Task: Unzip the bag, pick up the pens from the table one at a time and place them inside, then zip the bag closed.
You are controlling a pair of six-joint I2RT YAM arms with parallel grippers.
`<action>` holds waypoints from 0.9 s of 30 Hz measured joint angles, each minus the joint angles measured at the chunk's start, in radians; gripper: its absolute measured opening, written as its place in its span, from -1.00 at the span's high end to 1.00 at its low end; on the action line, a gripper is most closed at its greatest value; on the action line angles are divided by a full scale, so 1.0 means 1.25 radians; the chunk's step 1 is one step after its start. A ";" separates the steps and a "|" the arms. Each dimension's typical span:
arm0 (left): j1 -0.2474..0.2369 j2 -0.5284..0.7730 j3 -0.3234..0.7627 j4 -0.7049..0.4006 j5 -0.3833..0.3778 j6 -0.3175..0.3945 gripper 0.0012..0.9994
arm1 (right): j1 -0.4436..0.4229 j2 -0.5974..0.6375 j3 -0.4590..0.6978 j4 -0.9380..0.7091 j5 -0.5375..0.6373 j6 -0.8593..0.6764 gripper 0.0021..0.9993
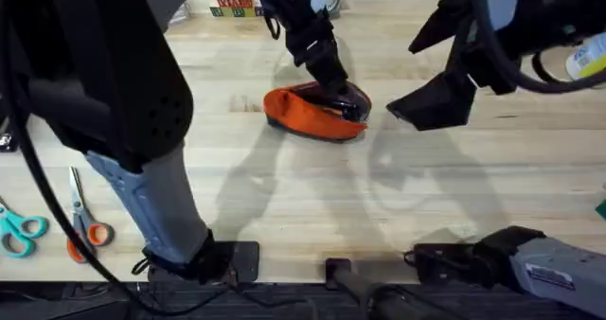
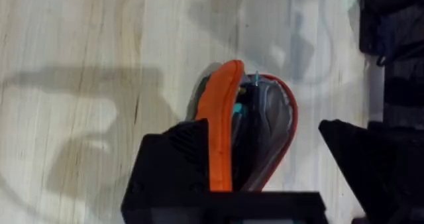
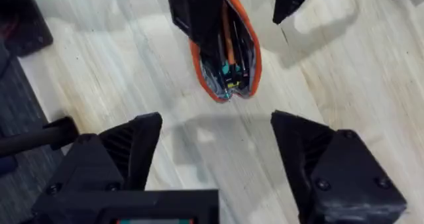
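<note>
The orange bag (image 1: pixel 308 115) lies unzipped on the table (image 1: pixel 284 202), a little behind the middle. Its mouth gapes in the left wrist view, showing the dark lining (image 2: pixel 265 124). Dark thin pens (image 3: pixel 240 65) lie inside among teal and orange bits. My left gripper (image 1: pixel 331 85) is open and hovers above the bag, touching nothing. My right gripper (image 1: pixel 417 69) hovers open to the right of the bag (image 3: pixel 225 58), holding nothing.
Orange-handled scissors (image 1: pixel 85 227) and teal-handled scissors (image 1: pixel 19 230) lie at the table's left front. Small lettered blocks (image 1: pixel 234 5) sit at the back edge. A bottle with a yellow label (image 1: pixel 589 57) is at the far right.
</note>
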 joint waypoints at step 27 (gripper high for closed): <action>0.002 -0.184 0.082 0.046 -0.303 -0.419 -0.99 | 0.000 0.000 0.000 0.000 0.000 0.000 -1.00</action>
